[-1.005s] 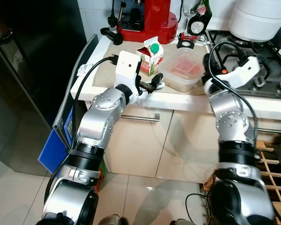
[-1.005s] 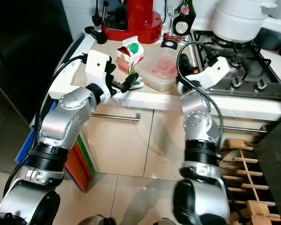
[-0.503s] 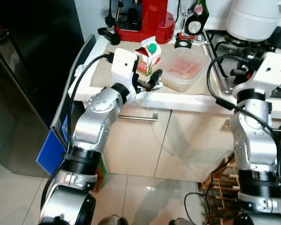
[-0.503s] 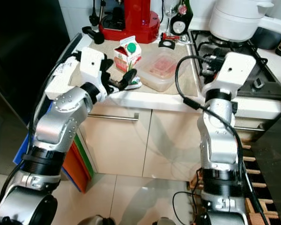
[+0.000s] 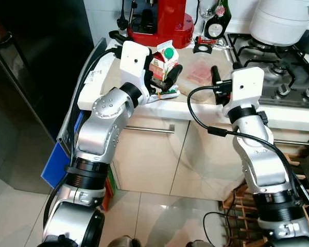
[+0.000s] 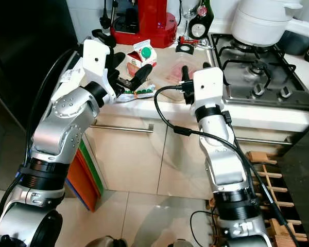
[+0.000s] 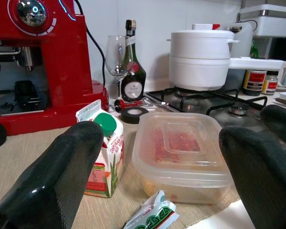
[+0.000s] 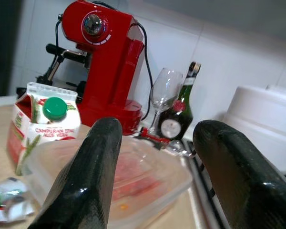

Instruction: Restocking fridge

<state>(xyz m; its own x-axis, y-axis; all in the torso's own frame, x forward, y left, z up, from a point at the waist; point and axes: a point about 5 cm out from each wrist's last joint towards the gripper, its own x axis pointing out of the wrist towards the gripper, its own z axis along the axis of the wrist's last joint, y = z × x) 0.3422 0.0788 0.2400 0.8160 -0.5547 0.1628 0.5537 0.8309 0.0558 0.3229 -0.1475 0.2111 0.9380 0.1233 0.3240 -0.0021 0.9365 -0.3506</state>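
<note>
A small carton (image 5: 165, 60) with a green cap stands on the beige mat on the counter. Beside it lies a clear lidded container (image 7: 181, 152) with red food inside. A green-and-white packet (image 5: 165, 93) lies at the counter's front edge. My left gripper (image 5: 162, 81) is open, hovering just in front of the carton and above the packet. My right gripper (image 8: 159, 157) is open too, level with the container (image 8: 119, 186) and pointing at its near side. Neither gripper holds anything.
A red coffee machine (image 5: 162, 20), a wine glass (image 7: 117, 55) and a dark bottle (image 7: 132, 78) stand behind the mat. A gas hob (image 5: 278, 77) with a white pot (image 5: 283, 20) lies to the right. The dark fridge (image 5: 36, 62) stands left; a wooden rack (image 5: 298, 177) sits low right.
My right arm has swung left from the hob and now points at the container. My left gripper has risen slightly, closer to the carton. The camera hardly shifted.
</note>
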